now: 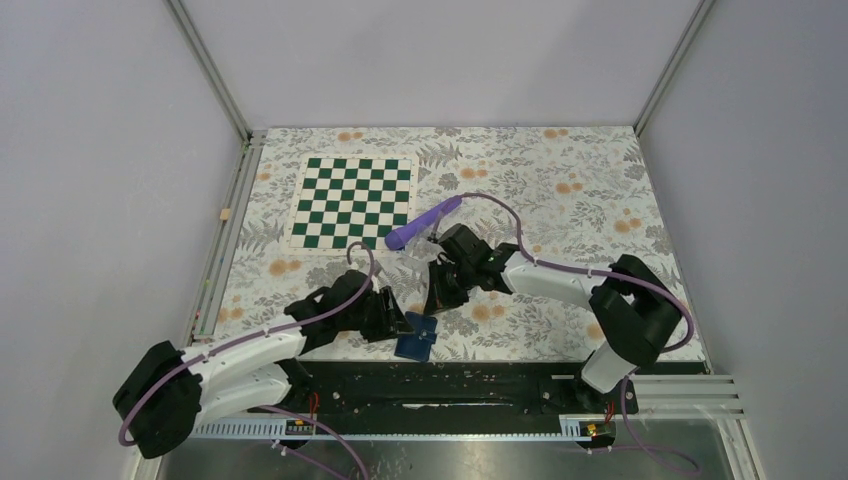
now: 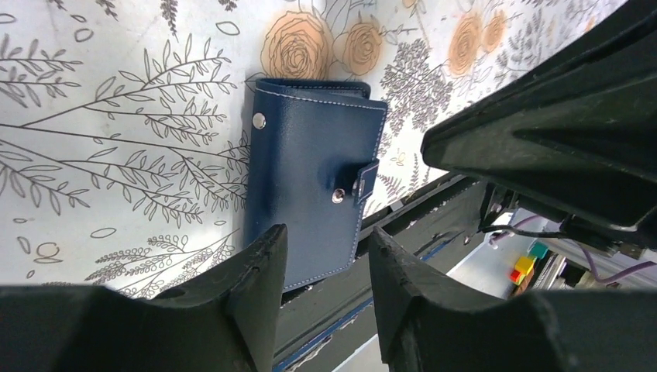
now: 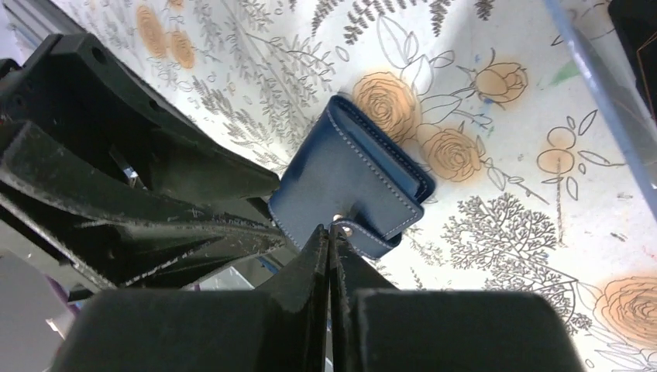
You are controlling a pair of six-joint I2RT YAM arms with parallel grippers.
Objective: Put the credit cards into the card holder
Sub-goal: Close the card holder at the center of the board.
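Navy blue and folded shut, the card holder (image 1: 415, 338) lies flat on the floral tablecloth (image 1: 560, 180) at the near edge of the table, just ahead of the black rail between the two arm bases. On my left wrist feed I see its stitched outer face, with one silver stud near the far corner. Its snap tab (image 2: 366, 182) is wrapped round the right-hand edge.

The left gripper (image 2: 327, 231) sits low at the holder's left side with its claw released. The two fingers stand apart and the holder's lower edge shows in the gap beyond them. The holder is wider than that gap, and I see nothing pinched.

The right gripper (image 3: 331, 231) comes in from the other side, clenched, its fingers pressed together with no gap. The tips hover by the holder's far end, short of the snap tab.

Farther back on the cloth I have a green-and-white chessboard mat (image 1: 350, 203). A purple stick-shaped object (image 1: 425, 222) lies just off its near right corner, well apart from the holder.
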